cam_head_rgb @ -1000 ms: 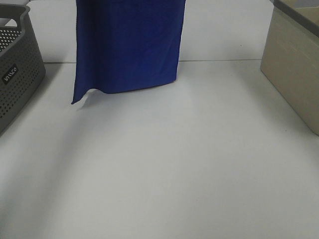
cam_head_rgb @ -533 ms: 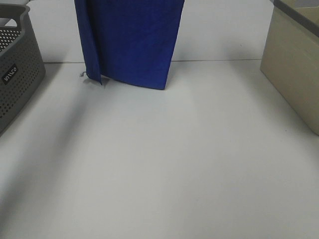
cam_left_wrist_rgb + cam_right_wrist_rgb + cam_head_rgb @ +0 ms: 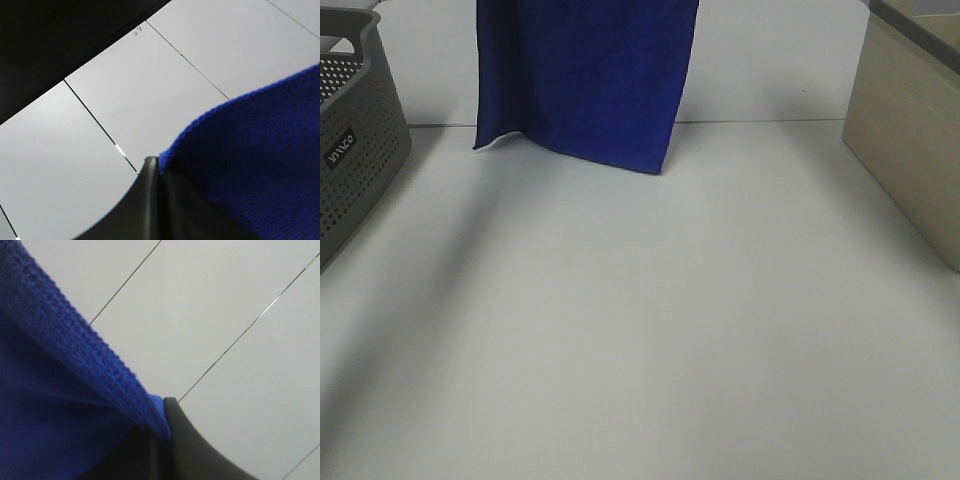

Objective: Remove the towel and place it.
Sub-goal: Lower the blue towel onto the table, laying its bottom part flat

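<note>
The towel (image 3: 585,75), a deep royal-blue cloth, hangs from above the exterior high view's top edge, its lower hem just above the white table (image 3: 650,320) at the back. Neither arm shows in that view. In the left wrist view my left gripper (image 3: 159,167) is shut on one hemmed corner of the towel (image 3: 250,150). In the right wrist view my right gripper (image 3: 162,432) is shut on another corner of the towel (image 3: 55,390). Both wrist cameras look upward at white ceiling panels.
A grey perforated basket (image 3: 355,140) stands at the table's left edge. A beige box (image 3: 910,130) with a dark rim sits at the right. The table's back edge runs behind the hanging cloth.
The towel's lower hem has risen from the table and swung; its bottom left corner, first flared out low on the left, now hangs higher and closer in.
</note>
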Robot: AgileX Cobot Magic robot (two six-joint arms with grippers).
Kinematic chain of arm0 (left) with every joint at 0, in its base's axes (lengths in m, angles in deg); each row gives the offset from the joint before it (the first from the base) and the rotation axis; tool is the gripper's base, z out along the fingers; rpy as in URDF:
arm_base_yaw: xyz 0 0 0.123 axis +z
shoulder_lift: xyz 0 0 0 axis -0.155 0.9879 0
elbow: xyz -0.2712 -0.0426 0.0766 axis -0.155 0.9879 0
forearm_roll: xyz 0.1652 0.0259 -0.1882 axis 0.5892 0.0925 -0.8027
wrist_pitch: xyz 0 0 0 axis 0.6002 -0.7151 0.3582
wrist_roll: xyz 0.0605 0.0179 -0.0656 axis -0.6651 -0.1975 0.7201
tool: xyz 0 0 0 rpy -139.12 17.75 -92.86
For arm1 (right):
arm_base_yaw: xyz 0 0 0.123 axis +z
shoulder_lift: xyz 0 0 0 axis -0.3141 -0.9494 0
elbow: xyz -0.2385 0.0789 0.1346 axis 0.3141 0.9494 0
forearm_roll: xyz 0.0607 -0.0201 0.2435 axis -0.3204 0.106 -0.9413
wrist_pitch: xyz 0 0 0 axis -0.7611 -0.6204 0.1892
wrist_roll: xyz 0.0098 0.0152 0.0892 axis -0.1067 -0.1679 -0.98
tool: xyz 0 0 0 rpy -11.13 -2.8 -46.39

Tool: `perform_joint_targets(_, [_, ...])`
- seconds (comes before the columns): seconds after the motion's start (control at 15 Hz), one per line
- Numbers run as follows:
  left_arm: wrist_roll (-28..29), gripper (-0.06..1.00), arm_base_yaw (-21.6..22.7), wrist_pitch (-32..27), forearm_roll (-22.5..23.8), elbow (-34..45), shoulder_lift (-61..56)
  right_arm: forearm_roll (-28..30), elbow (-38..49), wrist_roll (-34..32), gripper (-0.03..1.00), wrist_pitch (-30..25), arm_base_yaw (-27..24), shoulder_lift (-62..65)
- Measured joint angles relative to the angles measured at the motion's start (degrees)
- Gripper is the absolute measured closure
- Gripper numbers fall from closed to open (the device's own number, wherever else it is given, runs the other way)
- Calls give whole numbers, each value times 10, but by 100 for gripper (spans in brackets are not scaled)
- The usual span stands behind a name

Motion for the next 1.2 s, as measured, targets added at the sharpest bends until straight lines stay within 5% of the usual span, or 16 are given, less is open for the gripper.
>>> perform_joint_targets(0.27, [0,94,-1,0,0,-1,5,-3,-21,0,95,38,-18,0])
perform_joint_targets(0.67, [2,94,-3,-1,0,-1,18,-21,-21,-1,95,27,-29,-12])
perform_joint_targets(0.93, [60,94,-18,-70,2,-1,18,-70,-21,-1,95,-76,-29,-11])
perform_joint_targets(1.2, [112,94,-52,-246,10,-1,1,-141,-21,-1,95,-217,-29,21])
